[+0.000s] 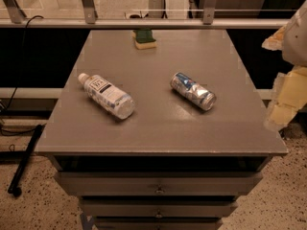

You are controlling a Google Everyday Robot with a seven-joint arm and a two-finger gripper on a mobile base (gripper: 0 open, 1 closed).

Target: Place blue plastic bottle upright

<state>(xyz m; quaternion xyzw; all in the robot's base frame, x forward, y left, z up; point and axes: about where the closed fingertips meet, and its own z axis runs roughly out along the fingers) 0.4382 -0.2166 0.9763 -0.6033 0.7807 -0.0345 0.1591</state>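
The blue plastic bottle lies on its side on the left part of the grey table top. It is clear, with a white label, and its white cap points to the back left. My gripper shows as pale yellowish parts at the right edge of the view. It is beyond the table's right edge, far from the bottle and touching nothing.
A crushed silver-blue can lies on its side right of centre. A green and yellow sponge sits at the table's back edge. Drawers are below the top. A metal rail runs behind, and a black rod lies on the floor at left.
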